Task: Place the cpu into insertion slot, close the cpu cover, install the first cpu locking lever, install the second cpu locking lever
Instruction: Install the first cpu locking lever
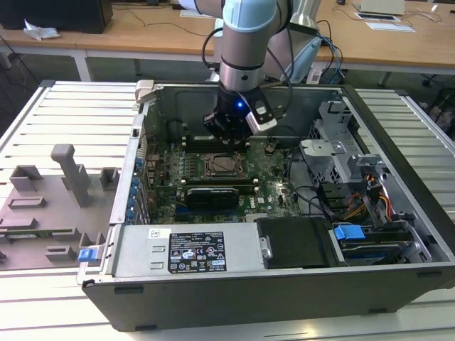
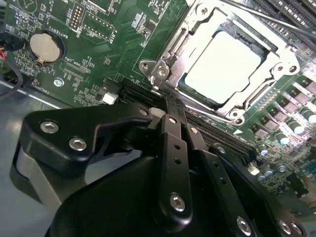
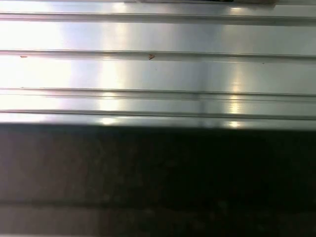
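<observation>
Black tool (image 2: pixel 165 111) fills the second wrist view's foreground, fingers pressed together, holding nothing — beyond its tip the cpu (image 2: pixel 223 66) sits in the slot (image 2: pixel 197 101), cover (image 2: pixel 269 47) framing it, inside the case (image 1: pixel 234 284).
</observation>
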You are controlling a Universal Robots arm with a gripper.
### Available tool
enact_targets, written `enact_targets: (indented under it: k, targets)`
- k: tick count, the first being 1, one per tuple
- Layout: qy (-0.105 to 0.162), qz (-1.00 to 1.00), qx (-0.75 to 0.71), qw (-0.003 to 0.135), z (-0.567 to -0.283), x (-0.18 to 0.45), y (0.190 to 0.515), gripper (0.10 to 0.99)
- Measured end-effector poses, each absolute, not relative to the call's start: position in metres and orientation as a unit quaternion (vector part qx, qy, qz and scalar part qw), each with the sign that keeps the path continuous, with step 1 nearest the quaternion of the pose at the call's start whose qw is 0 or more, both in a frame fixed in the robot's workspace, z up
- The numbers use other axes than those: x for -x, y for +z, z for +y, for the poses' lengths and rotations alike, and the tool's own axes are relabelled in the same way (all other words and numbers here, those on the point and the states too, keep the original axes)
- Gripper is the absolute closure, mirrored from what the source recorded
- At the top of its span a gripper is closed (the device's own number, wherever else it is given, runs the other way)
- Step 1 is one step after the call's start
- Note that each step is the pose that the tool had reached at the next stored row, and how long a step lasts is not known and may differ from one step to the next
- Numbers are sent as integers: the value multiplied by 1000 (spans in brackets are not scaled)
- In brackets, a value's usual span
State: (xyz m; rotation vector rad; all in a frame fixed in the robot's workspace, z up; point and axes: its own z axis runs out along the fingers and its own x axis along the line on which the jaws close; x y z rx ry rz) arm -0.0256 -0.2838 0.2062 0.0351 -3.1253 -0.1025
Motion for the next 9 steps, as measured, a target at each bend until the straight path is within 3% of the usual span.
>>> enact_targets:
  k: [9]
  targets:
    - [-32,-999,-11,9,-289,26,204,980]
